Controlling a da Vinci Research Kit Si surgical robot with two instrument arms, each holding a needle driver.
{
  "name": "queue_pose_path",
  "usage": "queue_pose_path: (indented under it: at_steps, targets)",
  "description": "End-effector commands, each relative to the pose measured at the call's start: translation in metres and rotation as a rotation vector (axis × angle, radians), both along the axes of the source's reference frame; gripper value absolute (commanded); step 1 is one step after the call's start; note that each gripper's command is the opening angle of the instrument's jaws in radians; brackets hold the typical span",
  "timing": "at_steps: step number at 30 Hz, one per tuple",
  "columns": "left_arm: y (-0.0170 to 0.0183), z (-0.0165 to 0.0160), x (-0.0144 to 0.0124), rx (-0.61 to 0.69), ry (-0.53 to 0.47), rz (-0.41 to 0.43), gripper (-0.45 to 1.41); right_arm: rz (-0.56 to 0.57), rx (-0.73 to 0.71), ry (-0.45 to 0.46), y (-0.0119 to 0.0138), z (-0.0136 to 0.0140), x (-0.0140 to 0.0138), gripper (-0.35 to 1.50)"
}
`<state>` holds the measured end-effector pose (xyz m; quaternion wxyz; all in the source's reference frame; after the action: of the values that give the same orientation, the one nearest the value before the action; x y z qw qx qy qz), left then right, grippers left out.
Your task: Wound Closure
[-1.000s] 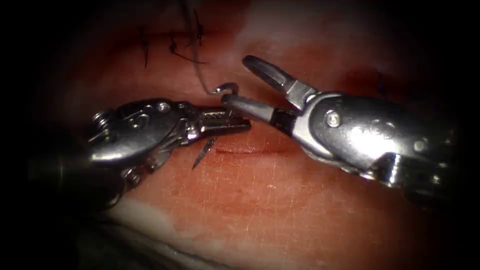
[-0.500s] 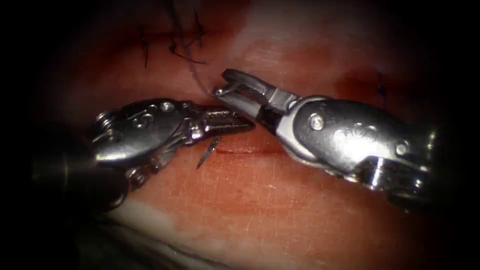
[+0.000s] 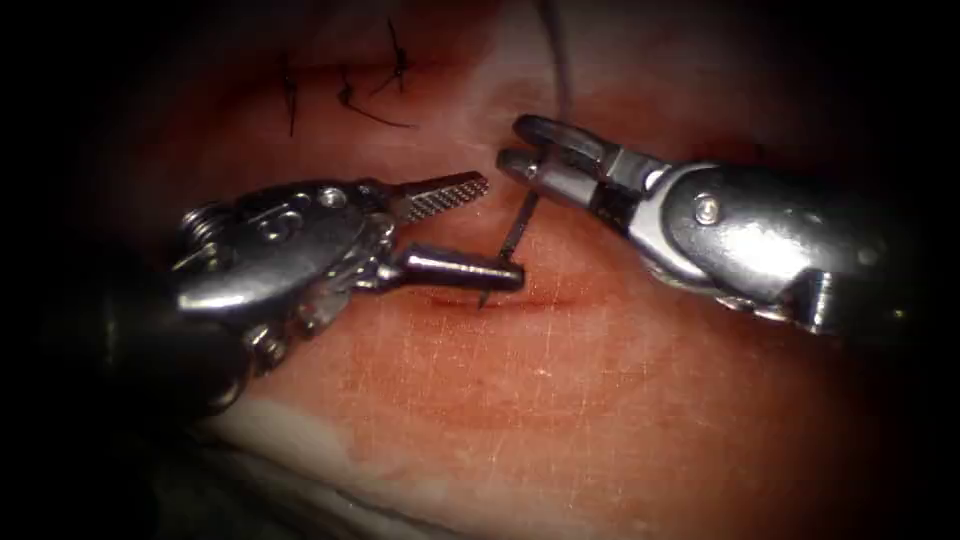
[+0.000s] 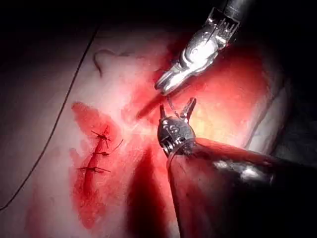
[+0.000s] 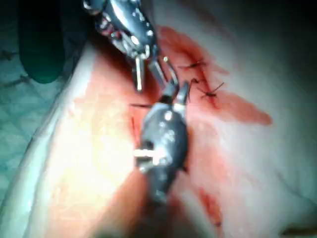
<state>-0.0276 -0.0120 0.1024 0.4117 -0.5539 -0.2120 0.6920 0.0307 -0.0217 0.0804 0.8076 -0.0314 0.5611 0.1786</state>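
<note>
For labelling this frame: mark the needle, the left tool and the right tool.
needle [image 3: 512,240]: endoscope view, on the bare shaft below the right tool's shut jaws that hold it.
left tool [image 3: 458,228]: endoscope view, midway between its open, empty jaws.
right tool [image 3: 525,145]: endoscope view, at the jaw tips.

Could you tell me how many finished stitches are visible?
3 dark thread stitches on the closed cut; others may be hidden. Right tool holds the curved steel needle; left tool holds nothing.

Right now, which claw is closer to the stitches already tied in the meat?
The left. Its open claw sits just below the tied stitches, holding nothing. The right claw, farther off to their right, is shut on the needle near its thread end.
</note>
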Motion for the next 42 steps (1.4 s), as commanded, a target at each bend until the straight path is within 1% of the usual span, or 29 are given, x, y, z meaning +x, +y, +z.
queue_pose_path:
  at_steps: [1, 3, 4, 5, 10, 12, 13, 15, 16, 17, 18, 19, 20, 24, 25, 26, 29, 36, 41, 42]
  targets:
    - [-0.0005, 0.0006, -0.0005, -0.011, 0.0, 0.008, 0.73, -0.046, -0.021, 0.005, 0.0007, 0.0013, -0.0011, -0.35]
    - [-0.0007, 0.0007, -0.0006, -0.012, 0.001, 0.008, 0.73, -0.07, -0.037, 0.014, 0.001, 0.0015, -0.0017, -0.35]
    - [-0.001, 0.0009, -0.0007, -0.012, 0.011, 0.015, 0.68, -0.101, -0.052, 0.028, 0.0012, 0.0017, -0.0019, -0.35]
    - [-0.001, 0.0009, -0.0007, -0.012, 0.011, 0.015, 0.68, -0.101, -0.052, 0.028, 0.0012, 0.0017, -0.0019, -0.35]
    - [-0.0029, 0.003, -0.0013, -0.026, 0.086, 0.073, 0.44, -0.186, -0.132, 0.071, 0.0009, 0.0017, -0.0008, -0.35]
    - [-0.0033, 0.0035, -0.0014, -0.026, 0.1, 0.086, 0.42, -0.199, -0.149, 0.074, 0.0009, 0.0017, -0.0005, -0.35]
    - [-0.004, 0.0046, -0.0017, -0.028, 0.12, 0.108, 0.39, -0.231, -0.207, 0.075, 0.0007, 0.0015, -0.0001, -0.35]
    - [-0.0047, 0.006, -0.0019, -0.035, 0.139, 0.129, 0.36, -0.25, -0.242, 0.076, 0.0006, 0.0014, 0.0003, -0.35]
    - [-0.0047, 0.006, -0.0019, -0.035, 0.139, 0.129, 0.36, -0.25, -0.242, 0.076, 0.0006, 0.0014, 0.0003, -0.35]
    - [-0.0054, 0.0074, -0.002, -0.041, 0.152, 0.146, 0.32, -0.276, -0.288, 0.078, 0.0004, 0.0014, 0.0007, -0.35]
    - [-0.0054, 0.0074, -0.002, -0.041, 0.152, 0.146, 0.32, -0.276, -0.288, 0.078, 0.0004, 0.0014, 0.0007, -0.35]
    - [-0.0059, 0.0085, -0.0021, -0.046, 0.168, 0.159, 0.31, -0.294, -0.324, 0.078, 0.0003, 0.0015, 0.001, -0.35]
    - [-0.0059, 0.0085, -0.0021, -0.046, 0.168, 0.159, 0.31, -0.294, -0.324, 0.078, 0.0003, 0.0015, 0.001, -0.35]
    - [-0.0072, 0.0109, -0.0023, -0.05, 0.196, 0.19, 0.26, -0.307, -0.358, 0.078, 0.0, 0.002, 0.0016, -0.35]
    - [-0.0072, 0.0109, -0.0023, -0.05, 0.196, 0.19, 0.26, -0.307, -0.358, 0.078, 0.0, 0.002, 0.0016, -0.35]
    - [-0.0077, 0.0116, -0.0025, -0.045, 0.203, 0.206, 0.22, -0.308, -0.372, 0.077, 0.0, 0.0022, 0.0019, -0.35]
    - [-0.0084, 0.0125, -0.0028, -0.038, 0.209, 0.218, 0.21, -0.31, -0.392, 0.078, 0.0, 0.0024, 0.0023, -0.35]
    - [-0.0092, 0.0134, -0.0033, -0.032, 0.208, 0.235, 0.17, -0.309, -0.415, 0.084, 0.0001, 0.003, 0.003, -0.35]
    - [-0.0095, 0.0137, -0.0035, -0.03, 0.206, 0.244, 0.14, -0.315, -0.443, 0.08, 0.0004, 0.0038, 0.0033, -0.35]
    - [-0.0096, 0.0138, -0.0035, -0.032, 0.206, 0.246, 0.1, -0.32, -0.457, 0.077, 0.0004, 0.0043, 0.0034, -0.35]
